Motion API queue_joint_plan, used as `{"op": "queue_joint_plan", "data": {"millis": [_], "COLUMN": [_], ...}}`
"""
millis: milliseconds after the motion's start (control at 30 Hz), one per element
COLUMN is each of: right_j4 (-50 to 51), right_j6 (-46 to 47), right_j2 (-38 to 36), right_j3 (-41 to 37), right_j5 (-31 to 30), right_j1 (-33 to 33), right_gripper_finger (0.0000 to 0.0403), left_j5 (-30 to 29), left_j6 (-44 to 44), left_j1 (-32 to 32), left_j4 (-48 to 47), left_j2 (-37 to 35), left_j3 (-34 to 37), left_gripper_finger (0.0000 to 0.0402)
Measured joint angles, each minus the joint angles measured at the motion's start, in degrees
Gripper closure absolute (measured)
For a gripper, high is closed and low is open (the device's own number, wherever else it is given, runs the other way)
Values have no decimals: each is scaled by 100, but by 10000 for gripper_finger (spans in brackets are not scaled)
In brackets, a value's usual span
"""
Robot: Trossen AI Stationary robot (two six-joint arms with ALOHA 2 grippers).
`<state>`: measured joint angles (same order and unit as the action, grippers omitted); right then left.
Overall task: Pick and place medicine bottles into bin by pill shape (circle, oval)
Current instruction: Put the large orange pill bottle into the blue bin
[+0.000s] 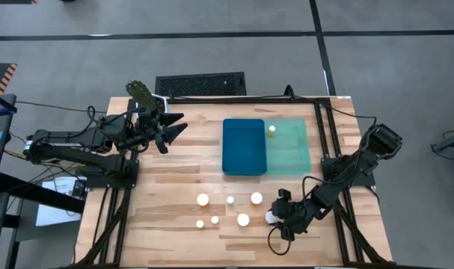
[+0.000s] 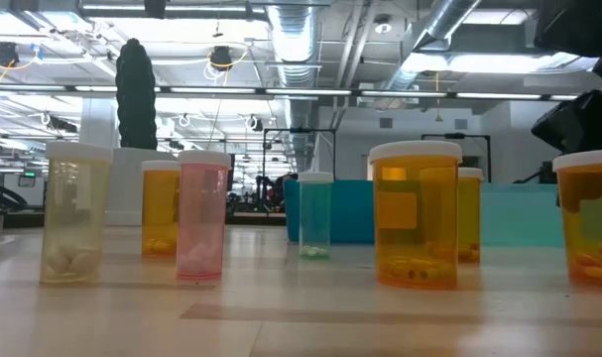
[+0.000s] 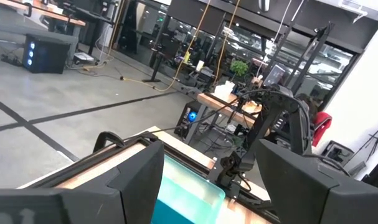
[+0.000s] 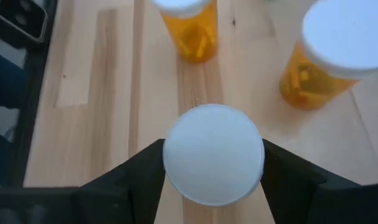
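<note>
Right gripper (image 1: 274,217): at the near right of the table (image 1: 167,161); fingers (image 4: 136,168) closing around a white-capped bottle (image 4: 213,152).
Left gripper (image 1: 174,125): raised above the far left of the table; fingers spread apart, holding nothing.
Loose medicine bottles (image 1: 228,208): six stand upright in a cluster near the front centre, left of the right gripper.
Dark blue tray (image 1: 244,146): far centre.
Light green tray (image 1: 288,149): touching its right side; one bottle (image 1: 271,130) stands at its far left corner.

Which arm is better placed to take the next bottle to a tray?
Right. The right gripper already straddles a white-capped bottle at the near right of the table, fingers on either side of it. The left gripper hangs open at the far left, away from every bottle.
</note>
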<state>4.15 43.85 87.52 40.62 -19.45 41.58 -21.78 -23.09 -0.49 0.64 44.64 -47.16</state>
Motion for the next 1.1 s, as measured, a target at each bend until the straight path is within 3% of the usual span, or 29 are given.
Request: {"op": "queue_joint_plan", "data": {"millis": [267, 500, 833, 1100], "right_j4": [72, 319, 1364, 1272], "right_j6": [-64, -477, -2175, -3543], "right_j2": [-574, -1232, -2642, -2327], "right_j3": [0, 0, 418, 821], "right_j5": [-8, -152, -170, 89], "right_j1": [-307, -747, -2341, -3870], "right_gripper_finger": [206, 183, 195, 190], "left_j5": [0, 0, 105, 197], "left_j6": [17, 39, 39, 253], "left_j1": [0, 0, 0, 0], "left_j4": [4, 7, 13, 13], "left_j2": [0, 0, -2, -2], "left_j3": [0, 0, 2, 0], "left_gripper_finger": [154, 154, 154, 154]}}
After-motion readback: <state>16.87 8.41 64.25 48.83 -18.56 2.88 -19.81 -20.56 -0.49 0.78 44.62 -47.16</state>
